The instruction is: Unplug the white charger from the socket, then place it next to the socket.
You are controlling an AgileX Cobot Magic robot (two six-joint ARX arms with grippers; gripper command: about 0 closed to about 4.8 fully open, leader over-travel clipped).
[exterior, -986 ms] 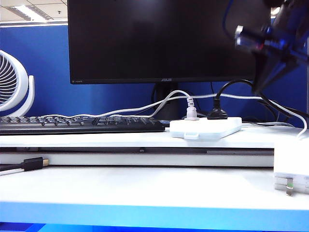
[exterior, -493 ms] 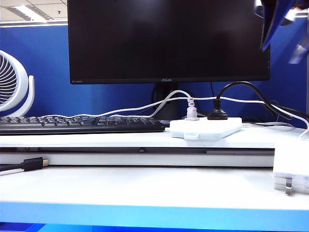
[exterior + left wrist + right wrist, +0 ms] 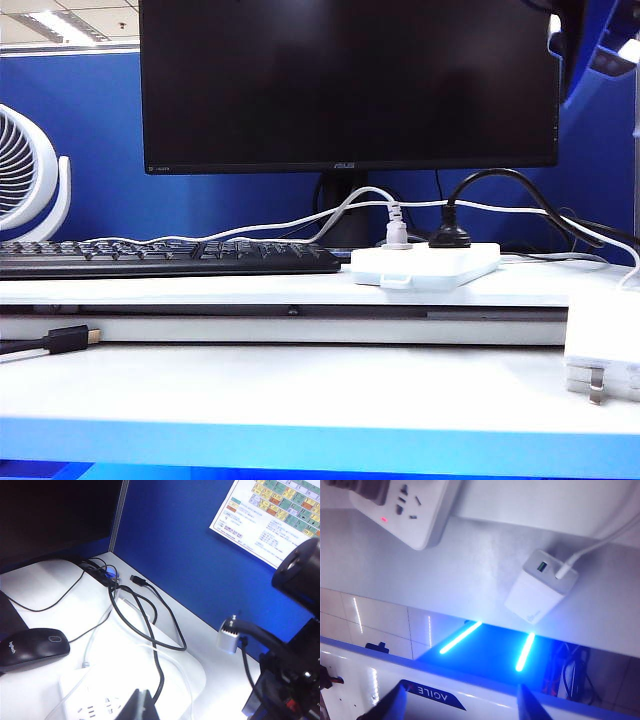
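Note:
The white charger (image 3: 602, 342) lies on its side at the right edge of the front tabletop, prongs toward the camera, unplugged. In the right wrist view the charger (image 3: 540, 587) rests alone with its thin white cable (image 3: 592, 542) attached. The socket (image 3: 425, 265) sits on the raised shelf with a white plug and a black plug in it; its red light shows on the socket (image 3: 415, 510). My right gripper (image 3: 465, 705) is open and empty, high above the table edge, apart from the charger; it shows blurred as the right gripper (image 3: 588, 40). My left gripper (image 3: 142, 706) is shut over the socket (image 3: 95, 702).
A black keyboard (image 3: 160, 257) and a monitor (image 3: 345, 85) stand left of the socket, a white fan (image 3: 30, 170) at the far left. A black USB plug (image 3: 65, 338) lies on the front table. A black mouse (image 3: 35, 647) and looping black cables (image 3: 145, 620) lie near the left gripper.
The right gripper has risen toward the upper right corner of the exterior view. The charger and socket have not moved.

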